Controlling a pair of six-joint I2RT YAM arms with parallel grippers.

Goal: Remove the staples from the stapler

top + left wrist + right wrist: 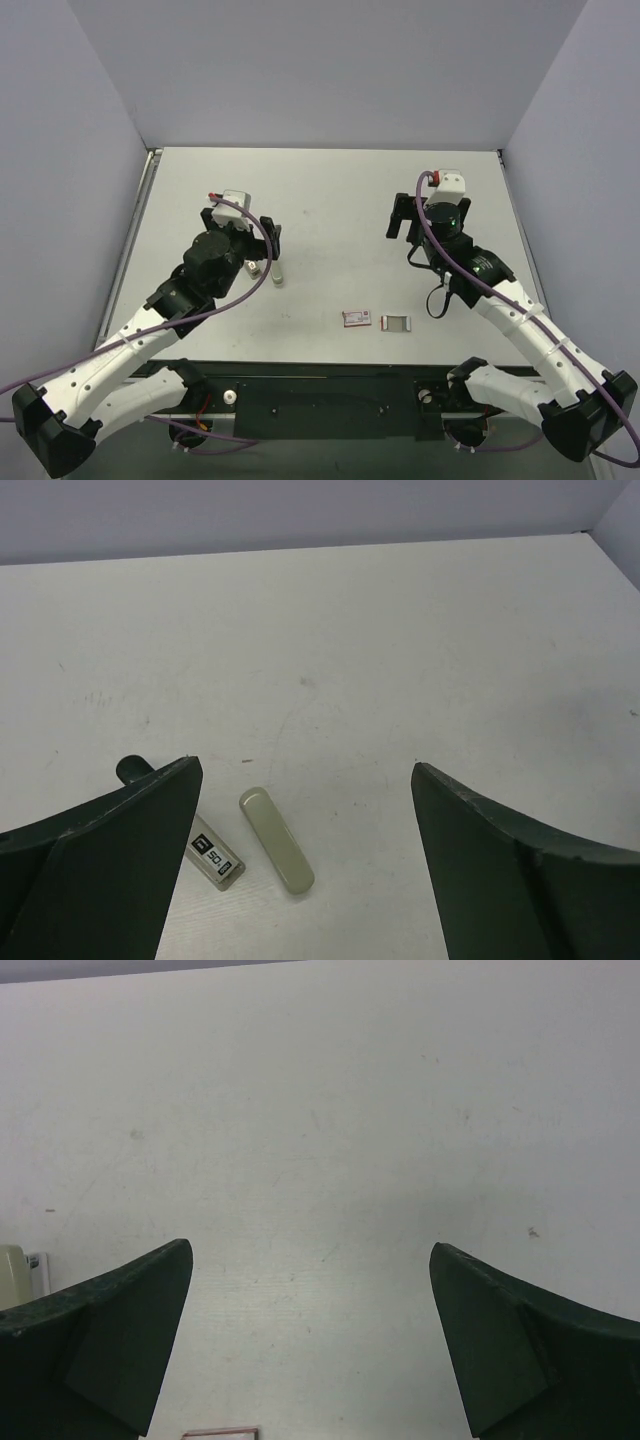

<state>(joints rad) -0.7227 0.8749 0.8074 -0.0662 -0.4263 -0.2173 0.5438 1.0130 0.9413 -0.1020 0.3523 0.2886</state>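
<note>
"Looking down from up high, where is the little slim silver metal stapler with the black end [255,268]?" asks Mia.

"It lies flat on the white table [330,200], on the left side, right by the left arm's dark green two-finger claw [305,770]," says Ben. "In the left wrist view one dark finger [110,860] hides part of it. You can see the silver body with a small black label, and the black end pokes out behind that finger."

"What is next to it?"

"A pale grey-green rounded bar [277,840]. It lies just beside the stapler, on its right in the wrist view, slanted the same way. I cannot tell if the two touch."

"Is the left claw holding anything?"

"No. Its fingers are spread wide apart, with the grey-green bar and the stapler's label end showing between them."

"And the right arm's dark green claw [310,1248]?"

"Spread wide too, and pinching nothing. It hangs over the right part of the table, well apart from the stapler."

"What else is on the table?"

"A small red-pink flat box [357,319] and a small clear and silver box [396,323]. They lie side by side near the front edge, between the two arms, not touching. The red-pink box's edge peeks in at the bottom of the right wrist view."
</note>
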